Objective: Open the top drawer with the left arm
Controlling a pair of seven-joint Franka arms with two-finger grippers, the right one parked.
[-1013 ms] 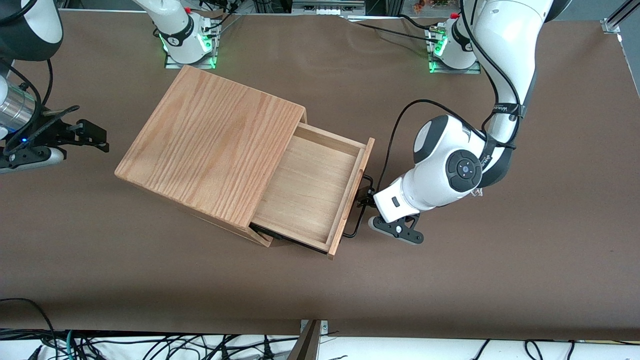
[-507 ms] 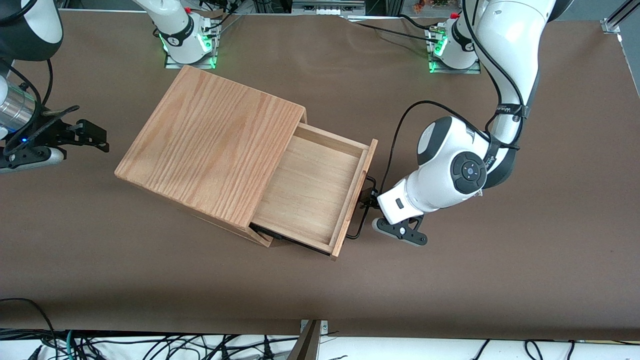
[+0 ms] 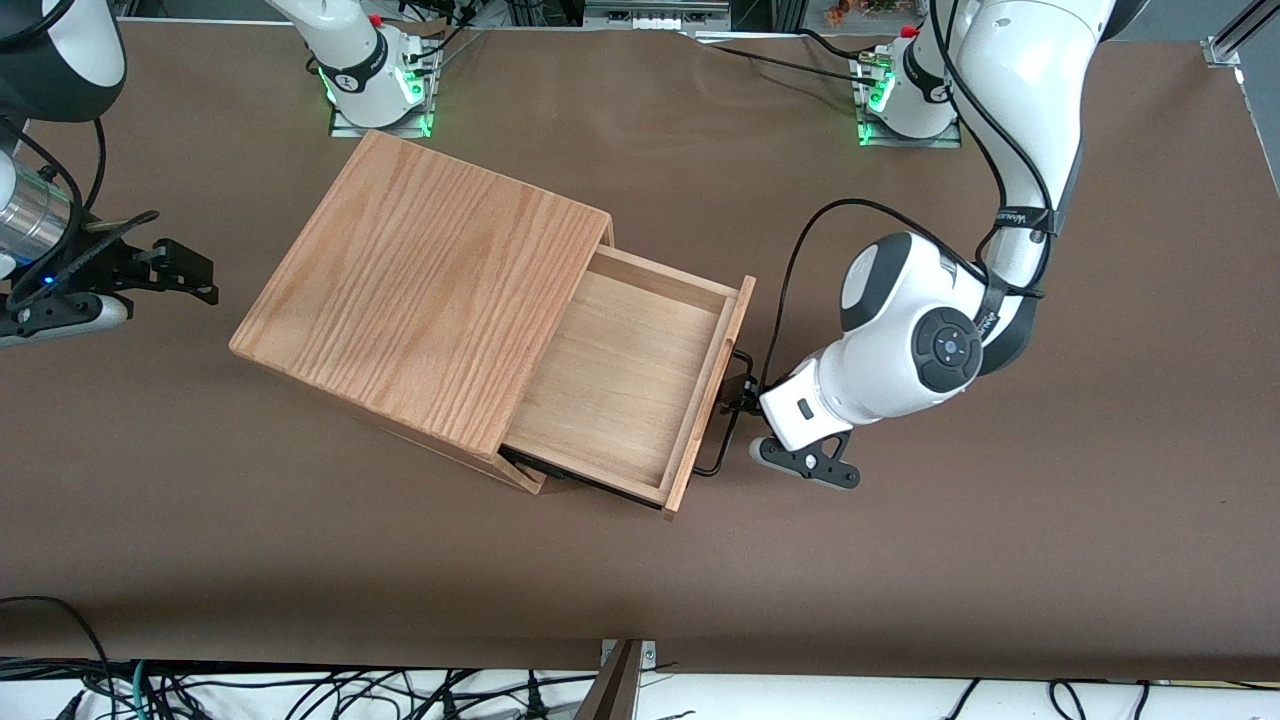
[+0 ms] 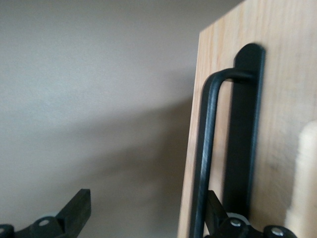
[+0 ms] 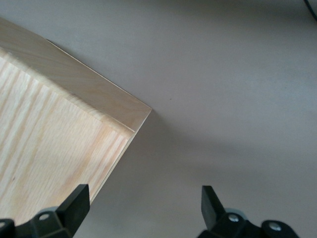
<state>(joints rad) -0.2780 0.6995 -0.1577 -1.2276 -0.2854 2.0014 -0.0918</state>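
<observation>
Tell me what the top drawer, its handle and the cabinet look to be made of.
Top drawer: pale smooth wood floor with faint grain, probably unfinished or lightly sealed. Its handle: thin black rod, likely painted metal, given the dull sheen. Cabinet: oak-like wood or veneer, with bold reddish grain lines and a satin look. The left arm's gripper sits at the handle in front of the drawer, its fingers spread wide.

The top drawer [image 3: 640,385] shows a pale smooth floor, an oak-grain front and a black wire handle [image 4: 205,148], the cabinet [image 3: 425,295] is warm oak grain, the left arm [image 3: 905,345] glossy white with dark grey bands, its gripper [image 3: 742,395] black, the table [image 3: 1000,560] brown.
</observation>
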